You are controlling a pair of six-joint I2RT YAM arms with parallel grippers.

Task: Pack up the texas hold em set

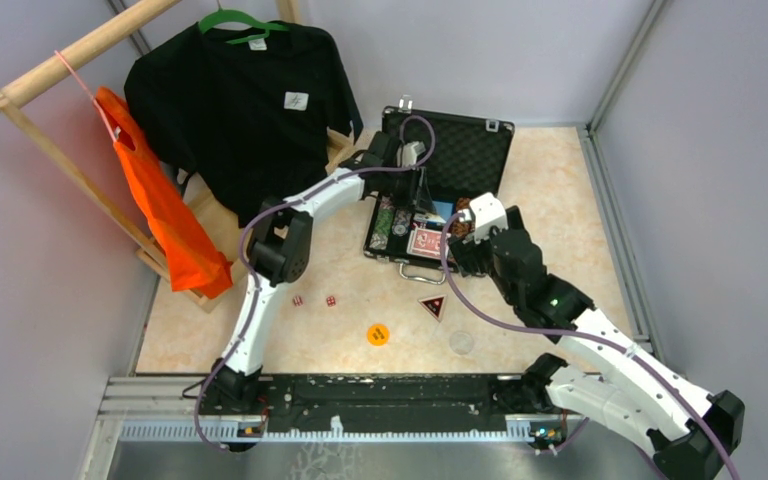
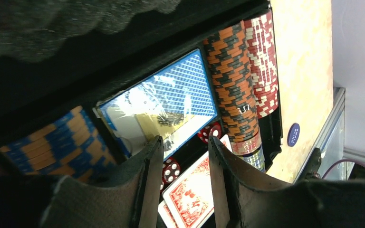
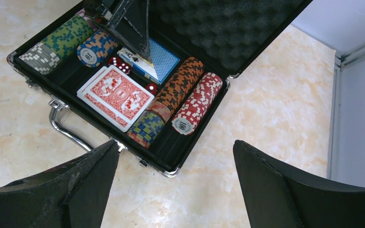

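Chips [image 3: 183,88] and cards [image 3: 116,95] are in the case [image 1: 470,155]! In front of it, dice [image 1: 298,300], round token [image 1: 378,334] and triangular token [image 1: 433,306] wait on the tabletop [image 1: 560,200]. Left claw [image 2: 185,142] and right claw [image 3: 176,142] gape empty.

The right gripper [image 3: 176,147] is hanging wide open over the table [image 3: 275,95], with nothing between its fingers. Beyond it, a black case [image 3: 69,71] is lying open, holding rows of chips [image 3: 180,85], red-backed cards [image 3: 116,95], a blue-backed deck [image 3: 159,61] and red dice [image 3: 119,63]. The left gripper [image 3: 135,33] is reaching down over the blue-backed deck.
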